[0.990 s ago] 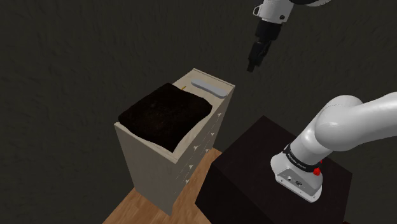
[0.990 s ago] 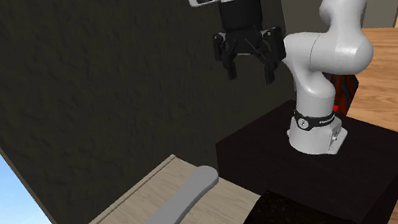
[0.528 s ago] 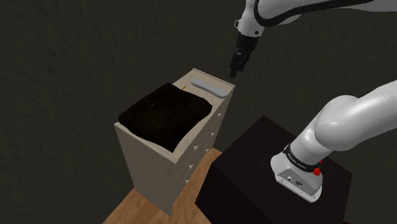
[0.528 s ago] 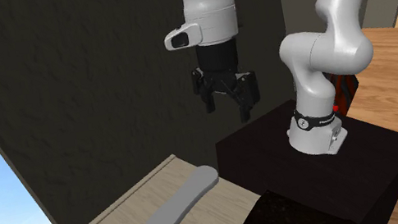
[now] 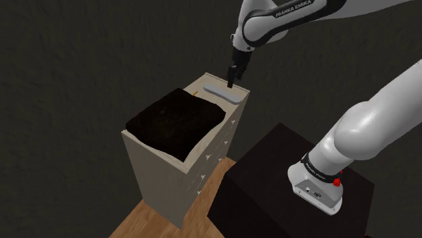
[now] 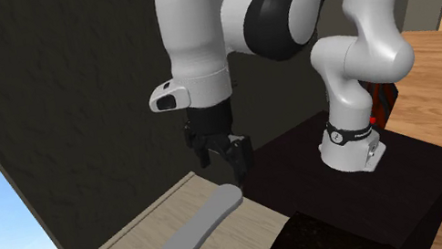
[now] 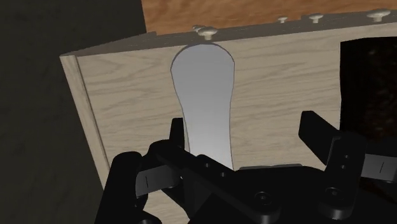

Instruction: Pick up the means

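A flat, elongated pale grey piece [image 5: 222, 91] [image 6: 200, 229] [image 7: 203, 95], wider at one end, lies on the top of a light wooden drawer cabinet [image 5: 203, 145] [image 6: 132, 240] [image 7: 273, 83] along its edge. My black gripper [image 5: 232, 80] [image 6: 223, 157] [image 7: 245, 130] hangs open a short way above the piece's end nearest the stand. In the wrist view one fingertip [image 7: 178, 130] overlaps the piece's edge and the other stands over bare wood. Nothing is held.
A dark rumpled mass [image 5: 177, 122] [image 7: 369, 83] [image 6: 341, 242] covers the rest of the cabinet top. Small knobs [image 7: 203, 30] line the cabinet front. The dark box stand [image 5: 270, 176] [image 6: 359, 188] sits close beside it, a dark wall behind, wooden floor [image 5: 155, 223] below.
The gripper has swung from high above the stand toward the shoulder view's left and come down, now just over the grey piece's end. The piece has not moved.
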Robot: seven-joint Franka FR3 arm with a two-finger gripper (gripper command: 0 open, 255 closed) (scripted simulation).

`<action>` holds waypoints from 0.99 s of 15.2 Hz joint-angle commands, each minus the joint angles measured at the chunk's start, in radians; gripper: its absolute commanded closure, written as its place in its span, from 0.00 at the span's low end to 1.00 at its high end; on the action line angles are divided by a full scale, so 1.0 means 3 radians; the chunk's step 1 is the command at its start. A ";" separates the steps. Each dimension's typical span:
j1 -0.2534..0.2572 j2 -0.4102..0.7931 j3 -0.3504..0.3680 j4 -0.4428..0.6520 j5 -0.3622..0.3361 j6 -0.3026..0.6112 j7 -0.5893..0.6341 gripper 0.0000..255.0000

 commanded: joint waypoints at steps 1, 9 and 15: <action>-0.0002 0.0249 0.0007 0.0096 -0.0040 0.0178 0.0003 0.00; -0.0008 0.0867 -0.0001 0.0325 -0.0141 0.0606 0.0016 0.00; -0.0007 0.0980 -0.0002 0.0287 -0.0150 0.0757 0.0026 1.00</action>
